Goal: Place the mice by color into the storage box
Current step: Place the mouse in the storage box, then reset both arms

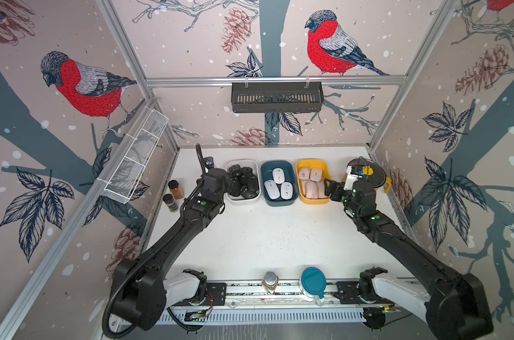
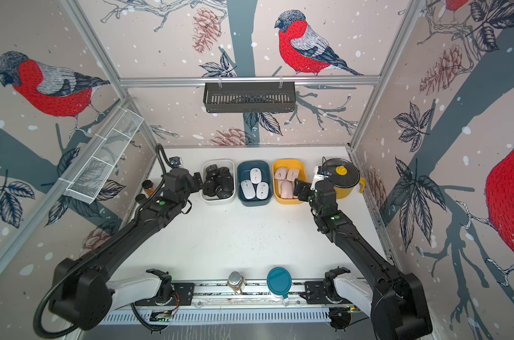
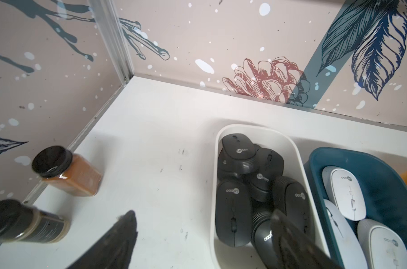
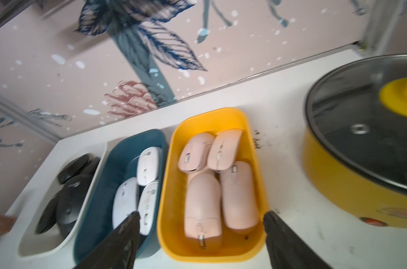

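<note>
Twice notes jaws spread, empty: left gripper (image 3: 203, 213), right gripper (image 4: 201, 213). Advises lifting straight up, without clipping white box (image 3: 295, 167) or yellow box (image 4: 172, 186).

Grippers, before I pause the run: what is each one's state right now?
Left gripper: open, holding nothing, at the black mice.
Right gripper: open, holding nothing, over the pink mice.
</note>
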`<move>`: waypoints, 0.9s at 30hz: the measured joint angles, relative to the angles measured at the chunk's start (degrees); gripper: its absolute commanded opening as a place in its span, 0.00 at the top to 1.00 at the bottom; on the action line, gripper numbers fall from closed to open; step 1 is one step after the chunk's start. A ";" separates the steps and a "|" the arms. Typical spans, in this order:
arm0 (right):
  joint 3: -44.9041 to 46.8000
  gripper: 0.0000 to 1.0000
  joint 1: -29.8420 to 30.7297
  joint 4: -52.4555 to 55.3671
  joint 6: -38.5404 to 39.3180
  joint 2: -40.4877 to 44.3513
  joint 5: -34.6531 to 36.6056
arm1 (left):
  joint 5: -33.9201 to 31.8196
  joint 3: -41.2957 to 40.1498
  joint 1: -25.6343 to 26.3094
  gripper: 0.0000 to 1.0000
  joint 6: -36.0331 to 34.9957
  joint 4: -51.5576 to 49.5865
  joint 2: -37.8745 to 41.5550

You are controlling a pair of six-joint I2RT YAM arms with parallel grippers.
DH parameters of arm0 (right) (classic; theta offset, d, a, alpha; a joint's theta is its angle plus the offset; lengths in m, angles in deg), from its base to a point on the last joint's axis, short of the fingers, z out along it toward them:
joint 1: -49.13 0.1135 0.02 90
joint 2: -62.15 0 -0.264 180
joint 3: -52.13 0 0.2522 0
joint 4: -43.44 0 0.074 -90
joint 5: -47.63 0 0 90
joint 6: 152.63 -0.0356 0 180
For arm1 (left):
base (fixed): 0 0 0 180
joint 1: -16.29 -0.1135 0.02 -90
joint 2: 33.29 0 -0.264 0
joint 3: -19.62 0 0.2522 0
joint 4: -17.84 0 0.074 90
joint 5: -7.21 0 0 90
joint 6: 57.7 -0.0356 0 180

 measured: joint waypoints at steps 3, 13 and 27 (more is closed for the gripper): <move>2.78 0.03 -6.43 -2.75 -0.13 -0.26 -0.57 | -2.19 -7.91 -0.13 0.03 -0.94 3.54 5.40; 2.12 0.00 -16.39 -5.62 -0.09 -7.96 3.28 | -9.64 -14.19 -4.13 0.01 -0.90 10.60 4.44; 12.24 0.00 -14.69 -26.12 10.19 -15.34 11.91 | -12.61 -25.05 -6.08 0.02 -12.92 33.57 -4.44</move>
